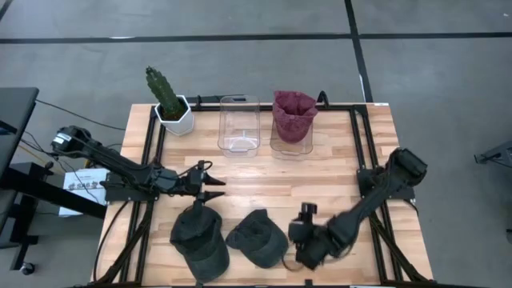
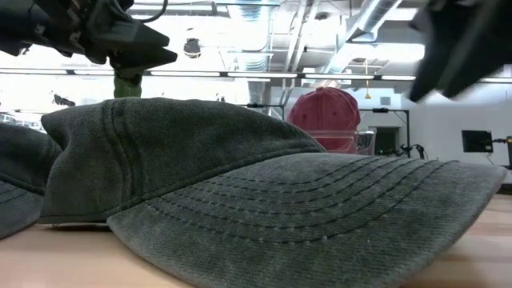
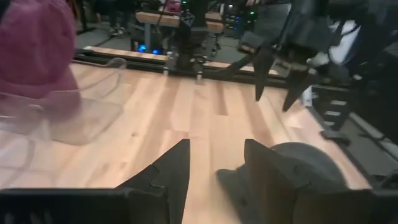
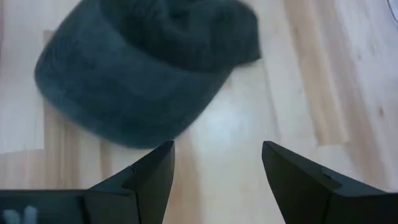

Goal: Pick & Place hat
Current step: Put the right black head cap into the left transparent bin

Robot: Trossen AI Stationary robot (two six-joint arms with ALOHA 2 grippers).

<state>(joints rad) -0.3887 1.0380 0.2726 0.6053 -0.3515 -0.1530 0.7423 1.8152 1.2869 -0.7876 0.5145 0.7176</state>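
- Step in hand, as I read it: approach. Right gripper [image 1: 294, 254] hangs just beside the middle cap [image 1: 257, 236], on the side away from the left cap [image 1: 200, 236], fingers apart, nothing between them.
- Right wrist view confirms: both fingers [image 4: 149, 180] spread with bare wood between, middle cap [image 4: 146, 68] ahead, its brim toward the camera.
- Both dark caps lie flat on the table [image 1: 336, 176], near the front edge, touching or nearly so; I can't tell which.
- A red cap [image 1: 293, 114] already sits in one clear bin [image 1: 291, 140]; beside it, an empty clear bin [image 1: 239, 126], likely the drop spot for a dark cap.
- Left gripper [image 1: 214, 186] waits past the left cap, toward the bins, fingers parted, holding nothing.
- Next move likely calls for the right gripper to slide in toward the middle cap's brim or crown edge, drop low and pinch fabric. Soft cloth: grab a fold, not the flat top.
- Edges: middle cap is close to the front edge, so little slack on that side.
- Open room: bare wood between the middle cap and the bins gives a clear carry lane, but the left gripper sits near it.
- Potted cactus [image 1: 170, 102] stands beside the empty bin, out of the way.
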